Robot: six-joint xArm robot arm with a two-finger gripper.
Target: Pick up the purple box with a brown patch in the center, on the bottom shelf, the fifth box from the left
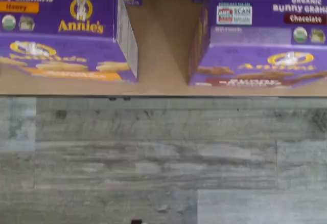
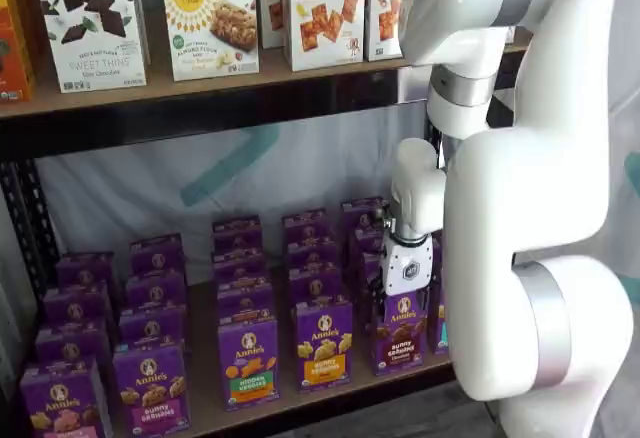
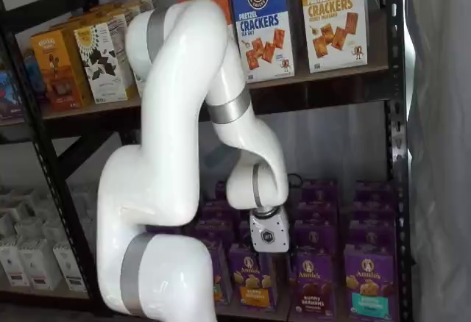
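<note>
The purple box stands in the front row of the bottom shelf, with brown bunny crackers pictured and white "bunny grahams" lettering. It also shows in a shelf view and, marked "Chocolate", in the wrist view. My gripper hangs in front of the shelf just above that box's top. In a shelf view the gripper sits above the gap between this box and the orange-banded honey box. Only its white body shows plainly, and the fingers are not clear.
The honey box stands beside the chocolate one with bare board between them. A teal-banded carton stands on the other side. Several rows of purple cartons fill the board behind. The upper board holds cracker boxes. Grey floor lies below the shelf edge.
</note>
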